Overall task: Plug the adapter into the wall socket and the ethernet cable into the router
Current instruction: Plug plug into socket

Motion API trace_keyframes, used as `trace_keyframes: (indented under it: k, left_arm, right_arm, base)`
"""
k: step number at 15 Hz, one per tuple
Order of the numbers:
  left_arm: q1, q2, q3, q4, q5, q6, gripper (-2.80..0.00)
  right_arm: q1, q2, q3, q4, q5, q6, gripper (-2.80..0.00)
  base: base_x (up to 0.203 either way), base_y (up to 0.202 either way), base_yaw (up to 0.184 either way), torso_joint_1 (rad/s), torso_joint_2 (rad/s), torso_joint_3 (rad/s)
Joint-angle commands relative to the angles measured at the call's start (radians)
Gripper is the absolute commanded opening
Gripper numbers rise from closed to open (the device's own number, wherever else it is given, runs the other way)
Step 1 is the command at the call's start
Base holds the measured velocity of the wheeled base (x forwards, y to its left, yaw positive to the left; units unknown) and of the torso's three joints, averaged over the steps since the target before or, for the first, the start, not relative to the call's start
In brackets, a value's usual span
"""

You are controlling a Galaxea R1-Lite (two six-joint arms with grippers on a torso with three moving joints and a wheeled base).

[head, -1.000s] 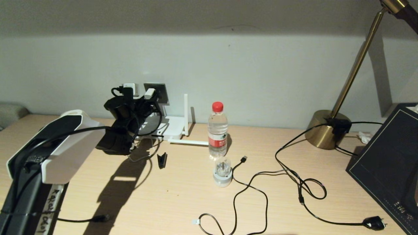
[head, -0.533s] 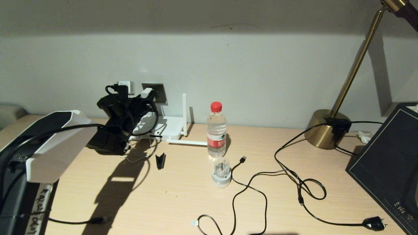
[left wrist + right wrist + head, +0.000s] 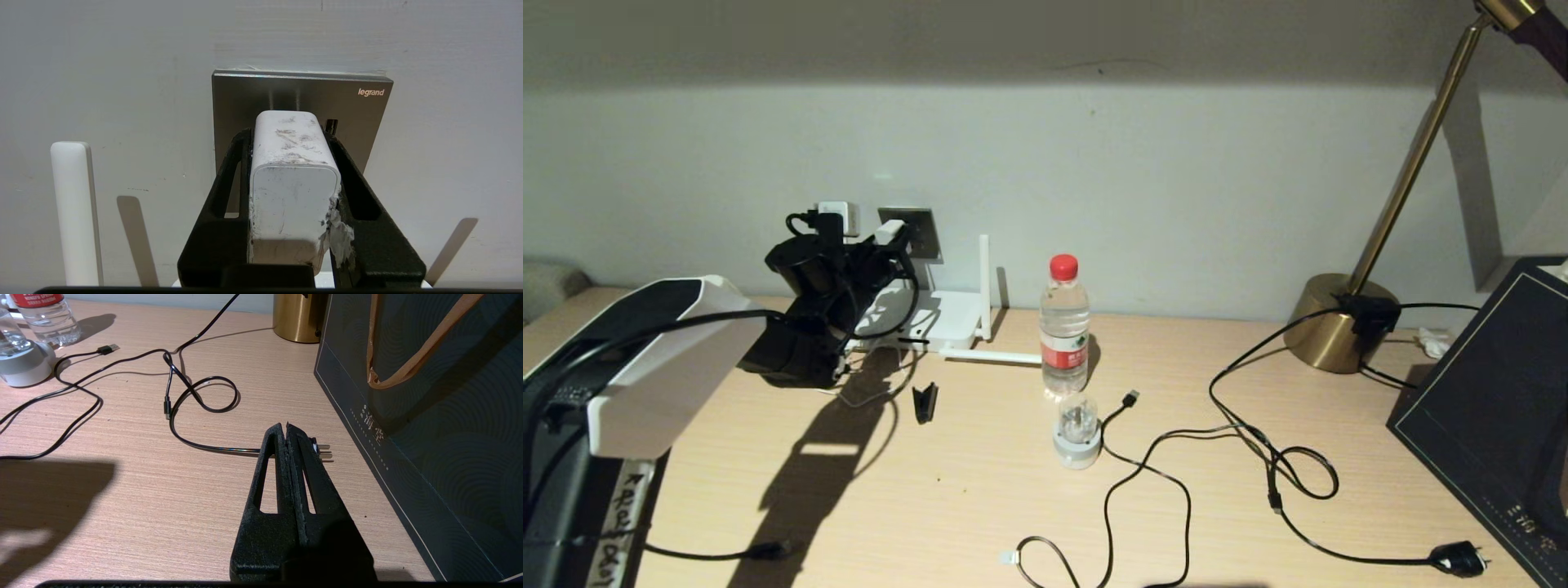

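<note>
My left gripper [image 3: 288, 134] is shut on the adapter [image 3: 292, 179], a scuffed white block clamped between both black fingers. It holds the adapter level against the grey wall socket [image 3: 359, 118]; the pins are hidden behind the block. In the head view the adapter [image 3: 894, 232] meets the wall socket [image 3: 925, 233] just above the white router [image 3: 952, 320], which has one antenna upright [image 3: 986, 286]. A black cable end [image 3: 768, 549] at the front left may be the ethernet cable; I cannot tell for sure. My right gripper [image 3: 286, 426] hangs shut and empty over the desk, outside the head view.
A water bottle [image 3: 1064, 327] and a small domed gadget [image 3: 1078, 433] stand mid-desk. Thin black cables loop across the right half, ending in a lamp plug [image 3: 1458, 558]. A brass lamp base [image 3: 1339, 322] and a dark bag [image 3: 1486, 408] stand right. The white block seen beside the socket is part of my left arm.
My left forearm has swung slightly to the left. The adapter stays at the socket plate in the same grip. The right arm has not moved.
</note>
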Motion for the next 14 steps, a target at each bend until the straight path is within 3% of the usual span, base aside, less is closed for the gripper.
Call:
trace_keyframes:
  k: [1, 9, 14]
  left_arm:
    - [0.0, 0.021, -0.007, -0.001, 0.0, 0.0, -2.8]
    - [0.0, 0.114, -0.13, 0.033, 0.001, 0.0, -2.8]
    - [-0.002, 0.125, -0.147, 0.034, 0.001, 0.0, -2.8]
  right_arm:
    - [0.0, 0.001, 0.0, 0.0, 0.001, -0.001, -2.8]
    - [0.0, 0.001, 0.0, 0.0, 0.001, 0.001, -2.8]
    - [0.0, 0.001, 0.0, 0.0, 0.001, -0.001, -2.8]
  base:
    - [0.0, 0.0, 0.0, 0.0, 0.0, 0.0]
    - [0.0, 0.0, 0.0, 0.0, 0.0, 0.0]
    - [0.0, 0.0, 0.0, 0.0, 0.0, 0.0]
